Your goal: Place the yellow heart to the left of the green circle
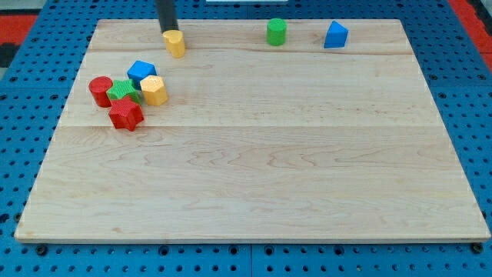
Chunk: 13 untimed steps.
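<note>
Touching the yellow heart (175, 43) from the upper-left side, my tip (167, 29) is a bare rod with nothing to spread or pinch. The heart sits well left of the green circle (277, 31), near the board's (269, 169) top edge. A blue block (335, 35) stands right of that circle.

Bare board (223, 35) between yellow heart (174, 42) — green circle (276, 31).
</note>
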{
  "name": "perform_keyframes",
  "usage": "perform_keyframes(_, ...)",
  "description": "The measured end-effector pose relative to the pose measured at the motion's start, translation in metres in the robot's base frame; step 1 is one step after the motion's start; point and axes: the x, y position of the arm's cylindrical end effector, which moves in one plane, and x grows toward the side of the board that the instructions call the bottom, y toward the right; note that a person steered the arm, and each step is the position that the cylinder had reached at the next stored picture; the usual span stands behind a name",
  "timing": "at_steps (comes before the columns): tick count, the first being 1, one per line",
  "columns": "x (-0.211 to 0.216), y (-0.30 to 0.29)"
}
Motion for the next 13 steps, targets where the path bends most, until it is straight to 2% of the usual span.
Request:
perform_keyframes(1,0.029,-0.054)
perform_keyframes(2,0.072,-0.033)
perform_keyframes(5,0.041,0.04)
perform_keyframes(6,0.052,0.031)
perform_keyframes(7,0.064,-0.009)
perform_keyframes(8,0.056,-0.009)
perform_keyframes(9,0.019,0.0)
perform_keyframes(10,0.012,0.008)
perform_keyframes(11,-0.003,0.06)
perform_keyframes(13,0.064,0.093)
